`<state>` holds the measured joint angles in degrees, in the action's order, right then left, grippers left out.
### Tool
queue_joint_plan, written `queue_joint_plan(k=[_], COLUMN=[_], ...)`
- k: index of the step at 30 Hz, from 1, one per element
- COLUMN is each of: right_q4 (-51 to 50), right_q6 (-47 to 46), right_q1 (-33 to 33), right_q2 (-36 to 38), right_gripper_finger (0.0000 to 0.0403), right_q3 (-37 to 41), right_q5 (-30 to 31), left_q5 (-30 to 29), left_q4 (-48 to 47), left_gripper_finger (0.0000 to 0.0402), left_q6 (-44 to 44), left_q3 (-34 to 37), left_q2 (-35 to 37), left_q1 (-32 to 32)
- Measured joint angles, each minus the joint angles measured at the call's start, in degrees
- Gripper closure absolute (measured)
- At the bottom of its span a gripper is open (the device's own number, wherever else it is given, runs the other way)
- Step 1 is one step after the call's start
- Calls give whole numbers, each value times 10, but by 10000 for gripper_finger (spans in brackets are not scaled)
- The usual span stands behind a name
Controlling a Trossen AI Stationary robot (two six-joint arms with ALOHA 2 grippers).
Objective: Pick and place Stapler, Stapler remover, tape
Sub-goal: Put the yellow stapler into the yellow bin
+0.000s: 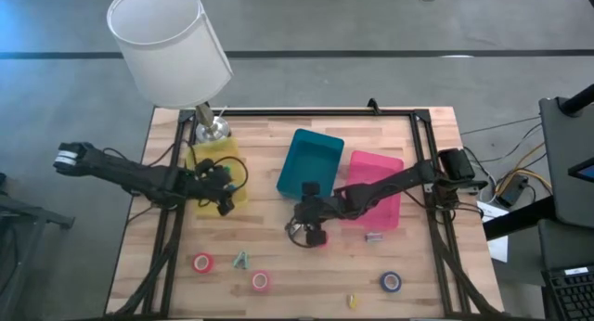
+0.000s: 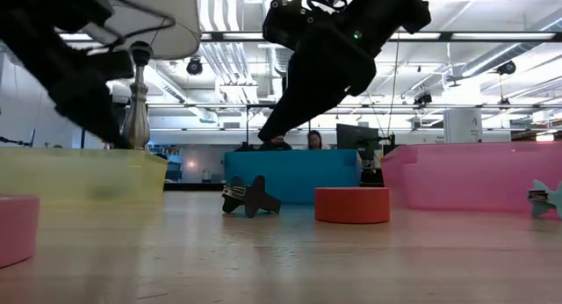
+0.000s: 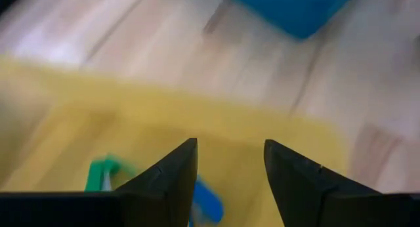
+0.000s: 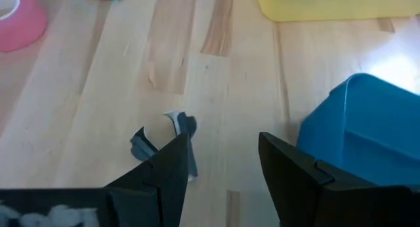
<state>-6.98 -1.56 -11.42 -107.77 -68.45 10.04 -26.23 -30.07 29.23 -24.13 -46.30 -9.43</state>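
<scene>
The left gripper [image 1: 223,193], jaws released, hovers over the yellow bin [image 1: 228,154]; the right gripper [image 1: 303,230], jaws open, must next descend onto the dark staple remover [image 4: 164,143]

Left end effector [image 3: 230,178] fingers spread; right end effector [image 4: 223,171] fingers spread.

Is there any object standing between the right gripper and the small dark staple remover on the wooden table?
Nothing visible does. The right gripper is open just above the dark staple remover, which lies on bare wood beside one finger. The blue plastic bin sits off to the other side.
</scene>
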Motion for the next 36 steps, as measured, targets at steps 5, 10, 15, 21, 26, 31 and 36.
queue_joint_plan(k=[5,10,15,21,26,31,36], right_q4=[-1,-2,-61,-176,-202,-220,-218], right_q6=[0,-45,-88,-103,-21,-109,-150], right_q1=[-1,-3,-5,-33,-84,-145,-212], right_q2=[0,3,30,61,60,54,54], right_gripper_finger=[223,229,235,238,236,236,236], right_q3=[0,0,-9,-28,-25,-24,-24], right_q5=[0,4,3,-32,-165,-222,-211], left_q5=[31,41,41,41,41,41,41], left_q4=[122,222,290,323,359,410,420], left_gripper_finger=[222,222,222,222,222,222,222], left_q6=[-107,-172,-217,-278,-320,-327,-327], left_q3=[-2,-1,0,1,1,-1,-4], left_q2=[-1,-6,-25,-59,-93,-126,-149], left_q1=[0,0,0,1,5,11,15])
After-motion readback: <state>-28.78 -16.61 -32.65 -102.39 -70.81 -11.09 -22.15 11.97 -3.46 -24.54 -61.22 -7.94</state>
